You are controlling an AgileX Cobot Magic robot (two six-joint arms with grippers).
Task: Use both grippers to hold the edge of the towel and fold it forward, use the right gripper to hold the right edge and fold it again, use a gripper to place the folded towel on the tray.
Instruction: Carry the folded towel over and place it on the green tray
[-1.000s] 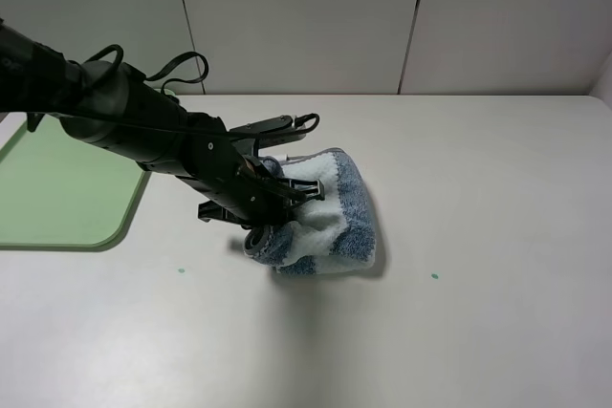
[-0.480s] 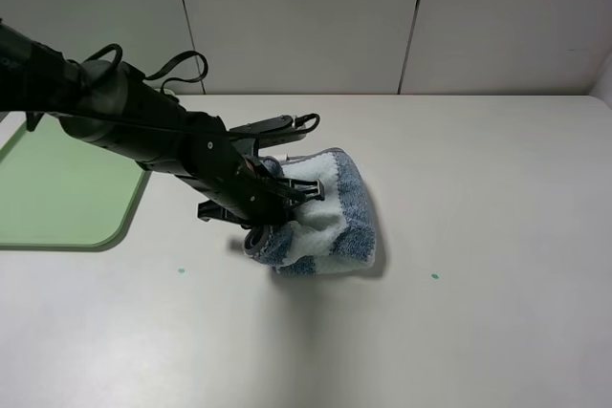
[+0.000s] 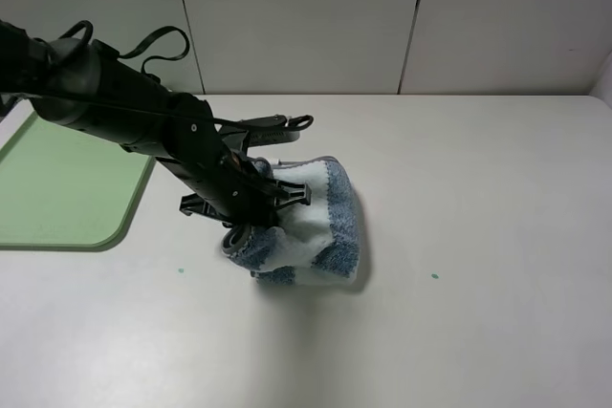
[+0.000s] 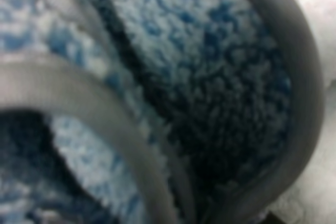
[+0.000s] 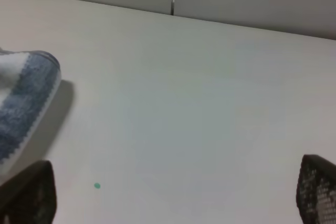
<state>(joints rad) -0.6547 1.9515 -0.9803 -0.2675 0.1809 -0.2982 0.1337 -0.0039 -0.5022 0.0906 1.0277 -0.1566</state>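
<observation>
A pale worktop (image 3: 478,236) stands before grey wall panels (image 3: 306,16). The left gripper (image 3: 251,228) has its jaws clamped on the towel (image 3: 320,222); the right gripper's (image 5: 173,203) jaws gape wide.

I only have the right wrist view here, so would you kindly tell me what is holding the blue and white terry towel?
Observer: The left claw is closed on the folded blue and white terry towel, gripping its left edge.
Operator: Is a tray anywhere nearby?
Observer: Yes, a flat light green tray lies at the left edge of the white table, apart from the towel.
Operator: Does the left wrist camera help?
Observer: It shows only blurred towel pile filling the frame, very close up.
</observation>
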